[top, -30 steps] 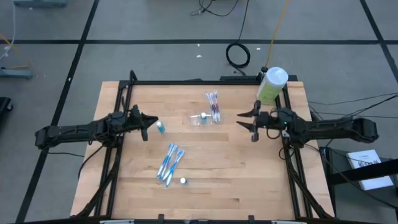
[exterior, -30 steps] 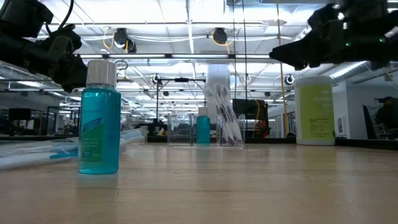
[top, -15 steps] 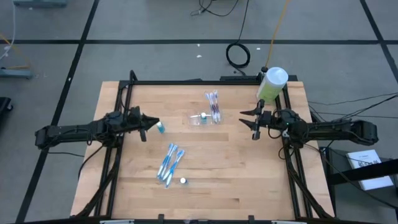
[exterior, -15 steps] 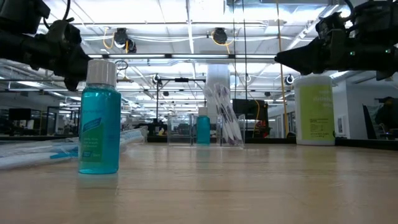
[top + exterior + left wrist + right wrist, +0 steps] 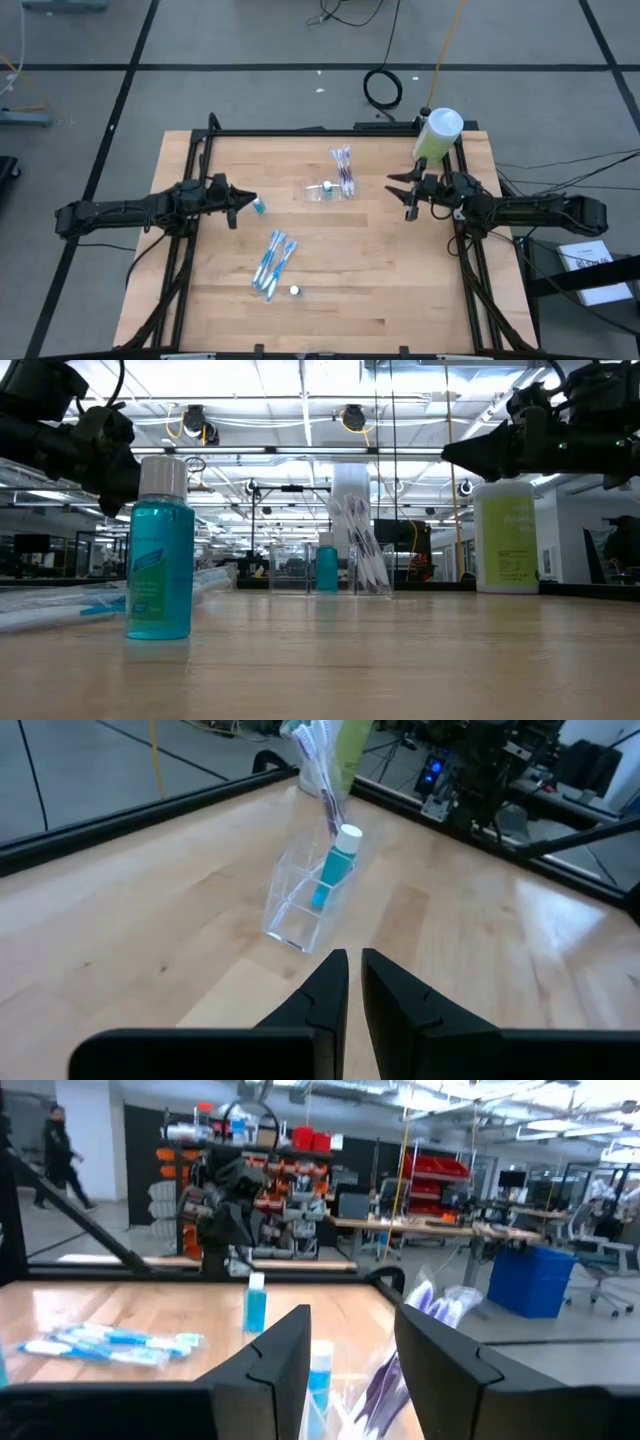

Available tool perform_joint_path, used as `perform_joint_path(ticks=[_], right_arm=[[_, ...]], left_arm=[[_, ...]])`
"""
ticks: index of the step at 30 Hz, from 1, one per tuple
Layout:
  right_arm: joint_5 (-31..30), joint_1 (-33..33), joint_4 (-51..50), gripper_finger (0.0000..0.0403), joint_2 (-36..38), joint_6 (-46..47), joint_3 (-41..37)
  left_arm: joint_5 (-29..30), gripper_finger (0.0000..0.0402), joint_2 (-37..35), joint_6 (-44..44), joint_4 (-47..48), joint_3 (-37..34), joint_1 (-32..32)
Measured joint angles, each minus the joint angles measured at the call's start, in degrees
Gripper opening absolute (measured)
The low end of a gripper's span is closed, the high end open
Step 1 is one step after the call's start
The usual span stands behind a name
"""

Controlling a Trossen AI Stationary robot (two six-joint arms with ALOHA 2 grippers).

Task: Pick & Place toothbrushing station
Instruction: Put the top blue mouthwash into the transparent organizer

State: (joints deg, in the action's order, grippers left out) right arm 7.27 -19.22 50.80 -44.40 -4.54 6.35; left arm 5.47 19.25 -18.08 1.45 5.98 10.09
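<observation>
High view: the right gripper [image 5: 407, 192], fingers spread, has drawn back from the toothbrushing station [image 5: 322, 191] — left gripper [image 5: 236, 203] pressed together — nothing held.

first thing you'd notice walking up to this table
Probably the tall green bottle with a white cap at the far right corner of the wooden table. Next, the small clear tray near the middle, holding a little blue bottle, with the left gripper shut on one side and the right gripper open on the other, both empty. Packaged toothbrushes lie nearer the front.
</observation>
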Motion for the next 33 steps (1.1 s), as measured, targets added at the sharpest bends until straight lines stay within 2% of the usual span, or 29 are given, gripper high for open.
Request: perform_joint_path(ticks=[6,10,14,17,23,27,31,33], right_arm=[[-0.4,0.0,-0.5,0.0141,0.0,-1.3,0.0],[-2.9,-0.2,0.0,0.0141,0.0,-3.3,0.0],[-2.9,-1.5,0.2,0.0141,0.0,-3.7,0.0],[-2.9,-1.9,0.2,0.0141,0.0,-3.7,0.0],[-2.8,-2.2,0.8,0.0141,0.0,-3.7,0.0],[-2.9,-2.2,4.8,0.0141,0.0,-5.0,0.0],[-2.9,-2.2,4.4,0.0141,0.0,-4.0,0.0],[-2.9,-2.2,2.7,0.0141,0.0,-3.6,0.0]], left_arm=[[-0.2,0.0046,0.2,-2.9,2.0,1.2,0.0],[0.3,0.0091,1.7,-4.2,6.6,4.8,0.0],[-0.1,0.0136,4.3,-1.4,12.2,10.2,-0.1],[0.2,0.0142,8.2,-1.8,18.3,14.4,-0.6],[0.5,0.0124,19.7,-3.5,28.2,23.0,-2.1],[0.7,0.0118,28.2,-3.7,35.3,29.9,-2.4],[4.7,0.0128,35.2,-11.0,42.5,34.4,-2.4],[4.4,0.0137,38.0,-15.4,45.0,36.0,-2.3]])
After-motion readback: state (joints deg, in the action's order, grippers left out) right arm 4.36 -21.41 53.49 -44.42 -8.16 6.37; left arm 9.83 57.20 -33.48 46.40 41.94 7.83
